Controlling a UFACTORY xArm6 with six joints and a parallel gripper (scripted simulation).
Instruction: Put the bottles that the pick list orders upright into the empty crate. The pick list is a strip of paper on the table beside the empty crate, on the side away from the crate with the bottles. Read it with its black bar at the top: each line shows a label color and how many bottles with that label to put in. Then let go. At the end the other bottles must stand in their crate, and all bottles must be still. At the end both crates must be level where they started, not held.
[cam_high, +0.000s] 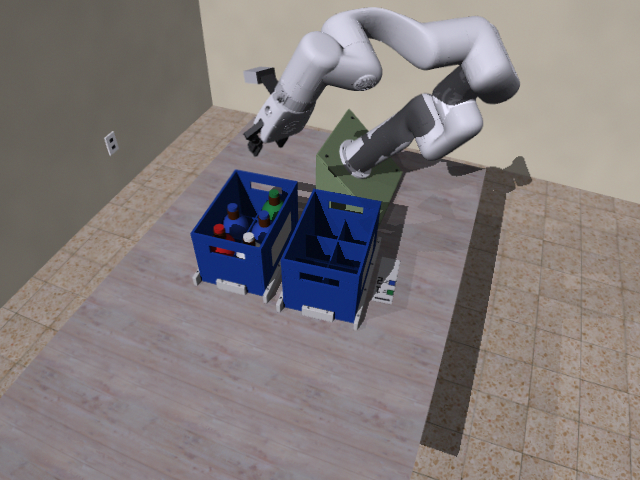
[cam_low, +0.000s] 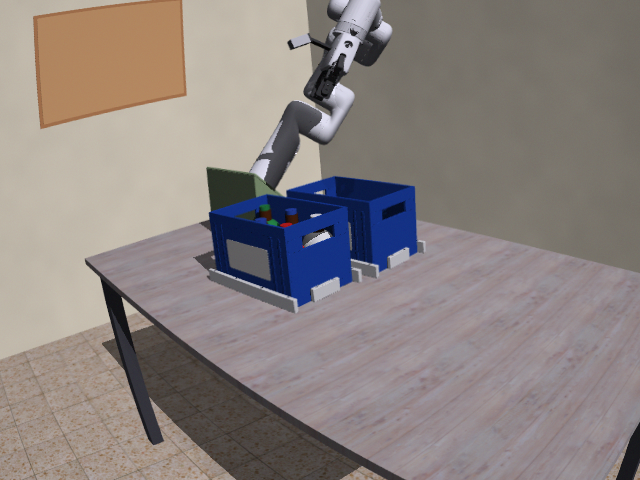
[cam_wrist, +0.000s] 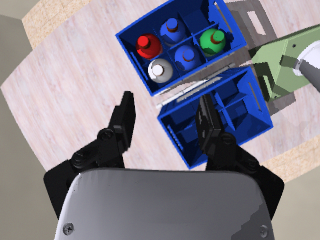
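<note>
My gripper (cam_high: 267, 144) (cam_low: 324, 90) (cam_wrist: 166, 104) is open and empty, high above the crates. The bottle crate (cam_high: 227, 269) (cam_low: 317, 268) (cam_wrist: 134, 64) holds a red bottle (cam_high: 219, 230) (cam_wrist: 148, 46), a white bottle (cam_high: 249, 238) (cam_wrist: 160, 71), two blue bottles (cam_high: 235, 222) (cam_wrist: 188, 58) and a green bottle (cam_high: 271, 209) (cam_wrist: 213, 42), all upright. One compartment beside the green bottle is vacant. The other crate (cam_high: 317, 295) (cam_low: 395, 237) shows no bottles. The pick list (cam_high: 385, 288) shows green with what looks like 1 nearest its bar, then blue with 2.
White stop blocks (cam_high: 231, 286) (cam_low: 325, 289) stand around both crates, with a narrow gap between the crates. The green robot base (cam_high: 330, 175) (cam_low: 232, 191) (cam_wrist: 277, 65) stands behind them. A wall socket (cam_high: 111, 143) is on the side wall.
</note>
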